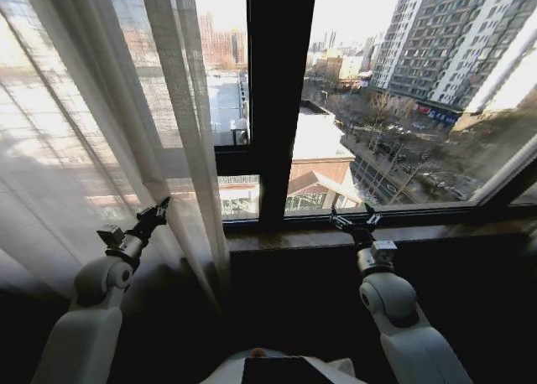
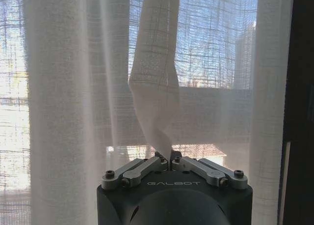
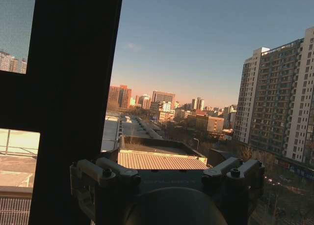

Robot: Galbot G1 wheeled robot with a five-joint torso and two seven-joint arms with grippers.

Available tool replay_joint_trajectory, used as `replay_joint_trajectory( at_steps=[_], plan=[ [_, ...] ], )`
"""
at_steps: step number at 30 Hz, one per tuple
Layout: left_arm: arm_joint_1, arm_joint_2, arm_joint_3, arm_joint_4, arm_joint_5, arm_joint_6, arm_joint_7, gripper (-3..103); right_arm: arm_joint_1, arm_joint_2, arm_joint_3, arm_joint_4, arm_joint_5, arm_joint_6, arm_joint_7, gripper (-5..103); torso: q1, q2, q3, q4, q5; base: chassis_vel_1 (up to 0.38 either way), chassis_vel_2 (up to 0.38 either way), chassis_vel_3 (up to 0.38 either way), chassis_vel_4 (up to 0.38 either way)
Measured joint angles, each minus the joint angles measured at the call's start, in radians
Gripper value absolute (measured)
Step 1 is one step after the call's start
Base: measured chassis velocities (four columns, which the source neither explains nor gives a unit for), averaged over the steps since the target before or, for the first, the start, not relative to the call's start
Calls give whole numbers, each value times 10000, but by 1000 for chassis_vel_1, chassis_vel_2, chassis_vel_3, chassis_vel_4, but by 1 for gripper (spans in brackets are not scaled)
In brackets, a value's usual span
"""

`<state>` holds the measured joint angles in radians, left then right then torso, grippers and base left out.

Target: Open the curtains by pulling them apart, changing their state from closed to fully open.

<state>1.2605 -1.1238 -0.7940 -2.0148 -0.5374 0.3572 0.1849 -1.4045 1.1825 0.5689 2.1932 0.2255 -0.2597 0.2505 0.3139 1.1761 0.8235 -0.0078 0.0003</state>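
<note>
The curtains (image 1: 92,141) hang bunched on the left side of the window, a sheer white mass of long pleats covering the left panes, with their inner edge falling just left of the black window frame (image 1: 277,99). To the right of that upright bar the glass is bare, and the city shows through: tall apartment blocks (image 1: 445,49) on the right and low rooftops below. The left gripper (image 1: 155,212) is raised at the near edge of the fabric, and its jaws are pressed together on a fold of the curtain; in the left wrist view a pinched tuck of the weave (image 2: 157,107) rises straight out of the closed fingertips (image 2: 162,158) and puckers the cloth around it. The right gripper (image 1: 352,223) is on the right, held just over the dark window sill (image 1: 453,231) in front of the uncovered pane, touching no fabric; its jaws stand apart, the two fingers (image 3: 105,173) splayed wide in the right wrist view against the skyline.
</note>
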Motion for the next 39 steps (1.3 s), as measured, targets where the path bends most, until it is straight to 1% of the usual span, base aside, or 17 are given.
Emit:
replay_joint_trajectory(
  at_steps=[8,12,16,17,31,33,37,39],
  plan=[
    [130,-54,-16,-151,1,0,-70,0,1,27,8,-2,13,27,3,100,1,0,0,3,-4,268,263,-254,-251],
    [164,-66,-22,-191,6,0,-72,0,-23,51,18,-1,18,33,5,100,0,0,0,0,3,319,322,-353,-329],
    [220,-115,-41,-227,16,0,-72,0,-59,55,31,30,21,40,8,100,0,0,0,0,-4,323,317,-346,-333],
    [259,-139,-60,-263,27,0,-72,0,-71,55,35,42,23,41,9,100,-1,0,0,1,1,341,380,-342,-359],
    [467,-207,-219,-441,40,-18,-55,0,-114,53,41,107,35,46,16,100,1,0,0,2,-3,362,366,-364,-351],
    [507,-238,-220,-472,41,-24,-46,0,-127,63,51,109,37,46,20,100,0,0,0,0,3,331,340,-344,-341],
    [538,-248,-240,-513,44,-34,-35,0,-142,67,63,118,42,47,24,100,0,0,0,1,-3,354,342,-340,-345],
    [544,-247,-261,-537,44,-35,-33,0,-144,67,69,125,46,47,26,100,0,0,0,1,3,373,359,-360,-325]
  ],
)
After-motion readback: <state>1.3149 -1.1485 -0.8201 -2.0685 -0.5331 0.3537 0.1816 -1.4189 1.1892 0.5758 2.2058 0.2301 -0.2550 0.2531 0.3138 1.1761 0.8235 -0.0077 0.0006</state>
